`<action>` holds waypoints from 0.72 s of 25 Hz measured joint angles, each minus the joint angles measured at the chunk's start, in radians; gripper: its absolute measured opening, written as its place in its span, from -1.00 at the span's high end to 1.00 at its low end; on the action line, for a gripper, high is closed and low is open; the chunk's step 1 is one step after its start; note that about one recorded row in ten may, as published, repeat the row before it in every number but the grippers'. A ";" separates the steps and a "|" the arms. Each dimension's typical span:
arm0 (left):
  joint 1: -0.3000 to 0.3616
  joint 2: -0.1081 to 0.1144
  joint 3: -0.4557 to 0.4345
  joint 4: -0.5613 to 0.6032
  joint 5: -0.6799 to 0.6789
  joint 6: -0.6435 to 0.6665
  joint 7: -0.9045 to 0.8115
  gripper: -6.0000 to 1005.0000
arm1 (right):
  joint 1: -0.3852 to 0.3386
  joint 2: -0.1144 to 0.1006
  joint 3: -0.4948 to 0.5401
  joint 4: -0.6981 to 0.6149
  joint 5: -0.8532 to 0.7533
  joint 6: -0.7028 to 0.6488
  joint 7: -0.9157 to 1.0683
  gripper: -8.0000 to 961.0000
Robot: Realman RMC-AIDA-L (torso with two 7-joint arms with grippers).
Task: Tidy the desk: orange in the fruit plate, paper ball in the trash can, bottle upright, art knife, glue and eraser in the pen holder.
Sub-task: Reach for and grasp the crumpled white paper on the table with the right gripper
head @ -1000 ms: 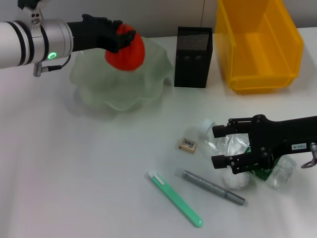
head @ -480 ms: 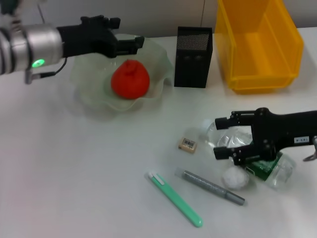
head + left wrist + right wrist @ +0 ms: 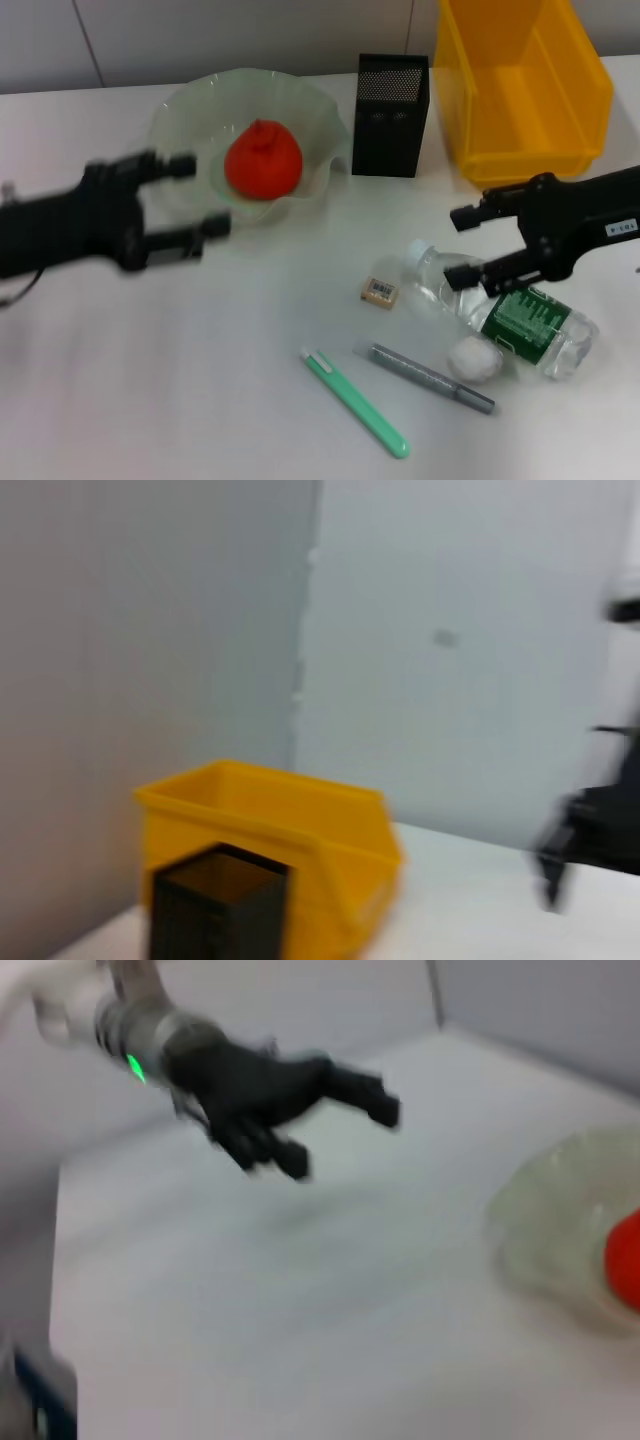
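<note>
The orange lies in the pale green fruit plate, also seen in the right wrist view as orange and plate. My left gripper hangs open and empty just left of the plate; the right wrist view shows it too. The bottle lies on its side. My right gripper is open over its cap end, holding nothing. The paper ball touches the bottle's near side. The eraser, green art knife and grey glue pen lie on the table.
The black mesh pen holder stands behind the middle, with the yellow trash can to its right. The left wrist view shows the bin and the holder against a grey wall.
The left gripper let the orange go into the plate, then drew back toward the near left. The right gripper rose from the bottle and paper ball and shifted right.
</note>
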 joint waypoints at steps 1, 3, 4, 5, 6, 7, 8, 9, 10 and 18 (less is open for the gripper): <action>0.019 0.003 -0.005 -0.003 0.000 0.033 0.014 -0.69 | 0.006 -0.001 -0.037 -0.043 -0.022 -0.005 0.028 -0.72; 0.051 0.008 -0.010 -0.012 -0.001 0.074 0.036 -0.69 | 0.028 -0.002 -0.125 -0.129 -0.093 -0.026 0.082 -0.72; 0.070 0.012 -0.015 -0.020 -0.001 0.086 0.046 -0.69 | 0.044 -0.002 -0.161 -0.159 -0.125 -0.039 0.101 -0.72; 0.085 0.015 -0.021 -0.029 -0.001 0.092 0.052 -0.69 | 0.066 -0.002 -0.206 -0.189 -0.164 -0.055 0.122 -0.72; 0.098 0.017 -0.027 -0.036 -0.001 0.096 0.057 -0.69 | 0.086 -0.002 -0.241 -0.209 -0.195 -0.067 0.138 -0.72; 0.106 0.018 -0.032 -0.041 -0.001 0.098 0.059 -0.69 | 0.113 -0.002 -0.281 -0.224 -0.237 -0.087 0.157 -0.72; 0.117 0.018 -0.039 -0.046 -0.002 0.102 0.063 -0.69 | 0.140 -0.002 -0.320 -0.236 -0.275 -0.105 0.175 -0.72; 0.127 0.018 -0.046 -0.048 -0.002 0.106 0.067 -0.69 | 0.165 -0.002 -0.359 -0.248 -0.309 -0.122 0.192 -0.72; 0.135 0.018 -0.053 -0.049 -0.002 0.109 0.071 -0.68 | 0.185 0.000 -0.394 -0.258 -0.340 -0.133 0.207 -0.72; 0.160 0.009 -0.080 -0.051 0.001 0.116 0.084 -0.68 | 0.252 0.024 -0.727 -0.295 -0.556 -0.130 0.294 -0.72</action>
